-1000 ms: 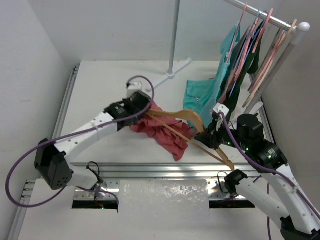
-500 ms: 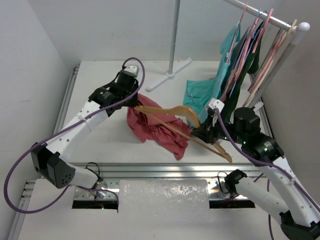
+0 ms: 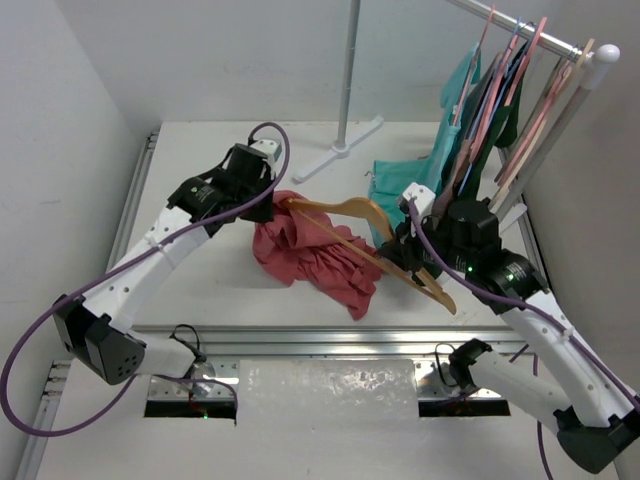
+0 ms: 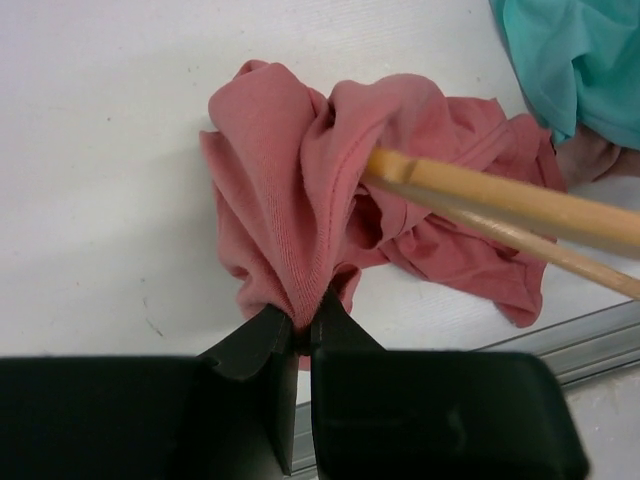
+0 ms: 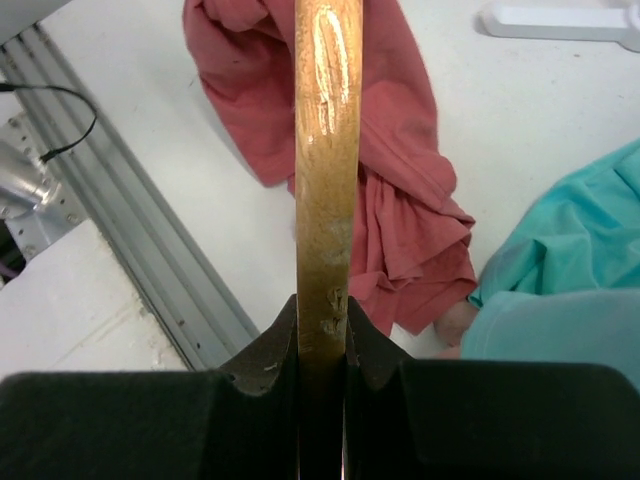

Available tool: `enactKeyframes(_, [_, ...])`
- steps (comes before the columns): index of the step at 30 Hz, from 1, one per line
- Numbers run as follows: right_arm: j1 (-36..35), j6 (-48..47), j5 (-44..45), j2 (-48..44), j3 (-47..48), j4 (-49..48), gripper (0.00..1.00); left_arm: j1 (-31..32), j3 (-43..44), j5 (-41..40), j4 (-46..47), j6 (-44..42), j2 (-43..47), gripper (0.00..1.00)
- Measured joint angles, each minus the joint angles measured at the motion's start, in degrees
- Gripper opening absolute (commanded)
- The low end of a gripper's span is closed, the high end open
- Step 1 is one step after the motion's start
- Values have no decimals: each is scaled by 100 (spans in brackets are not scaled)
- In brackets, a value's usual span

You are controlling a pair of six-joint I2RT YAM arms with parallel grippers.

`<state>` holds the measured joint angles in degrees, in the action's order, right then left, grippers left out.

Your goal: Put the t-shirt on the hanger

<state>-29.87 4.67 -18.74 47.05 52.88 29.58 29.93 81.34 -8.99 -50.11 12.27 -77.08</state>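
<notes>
The left pincer (image 4: 305,325) pinches a fold of the soft, floppy t-shirt (image 4: 290,200), bunched just ahead of it. The right pincer (image 5: 322,320) squeezes the stiff wooden hanger (image 5: 325,150). Best to hold cloth by its edge.

The t-shirt (image 4: 290,200) is plain coral-red with no print, and its knit shows fine ribs. The hanger (image 5: 325,150) is light-brown wood with a glossy pale streak and small dark nicks. At two o'clock in the top view hang a teal shirt (image 3: 398,185), a dark green garment (image 3: 508,115) and pink hangers (image 3: 484,70). The table (image 3: 195,145) is white. The left arm (image 3: 160,265) and right arm (image 3: 560,350) are white with black joints. The left gripper (image 4: 303,322) and right gripper (image 5: 322,318) are black. A purple cable (image 3: 270,125) shows at eleven o'clock.
</notes>
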Motion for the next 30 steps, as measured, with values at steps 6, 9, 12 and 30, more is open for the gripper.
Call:
enactKeyframes(6, [0,-533,-1088,452,52,9,0,2,345,299,-236,-304,-20,0])
enactKeyframes(9, [4,-907,-1733,564,50,-4,0,4,962,354,-439,-570,-140,0])
enactKeyframes(12, [9,-1113,-1996,511,48,-245,0,4,1738,321,-726,-787,-356,0])
enactKeyframes(30, [450,-2205,-4054,2118,1158,-1010,0,787,2761,1274,-1268,-2131,-457,0])
